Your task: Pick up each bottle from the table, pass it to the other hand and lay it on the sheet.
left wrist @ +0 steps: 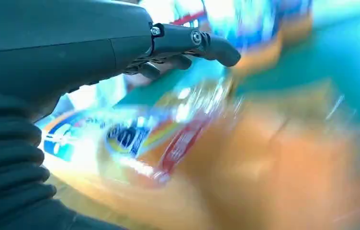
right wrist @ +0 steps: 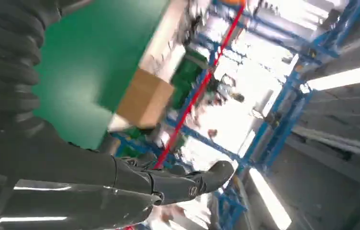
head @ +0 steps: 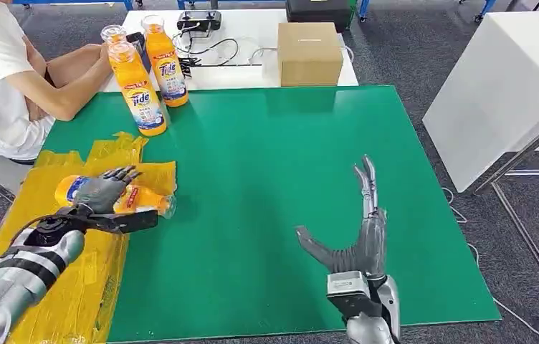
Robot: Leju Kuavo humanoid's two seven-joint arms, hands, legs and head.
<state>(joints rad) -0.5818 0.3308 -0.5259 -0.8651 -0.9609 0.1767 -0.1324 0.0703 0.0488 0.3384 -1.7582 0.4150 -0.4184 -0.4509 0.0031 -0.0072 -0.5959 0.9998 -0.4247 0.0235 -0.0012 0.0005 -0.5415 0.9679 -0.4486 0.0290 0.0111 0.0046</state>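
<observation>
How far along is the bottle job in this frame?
Done: one orange bottle lies released on the yellow sheet. In hand: nothing; the left hand is open over the sheet. The right hand is open above the green mat. Left: three upright bottles near a person's arm.

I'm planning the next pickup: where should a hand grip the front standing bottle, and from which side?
Grip the front standing bottle around its labelled middle, coming from the open green mat on its right. It stands upright, another bottle is close behind it and a person's arm is on its left, so that side looks freest.
</observation>
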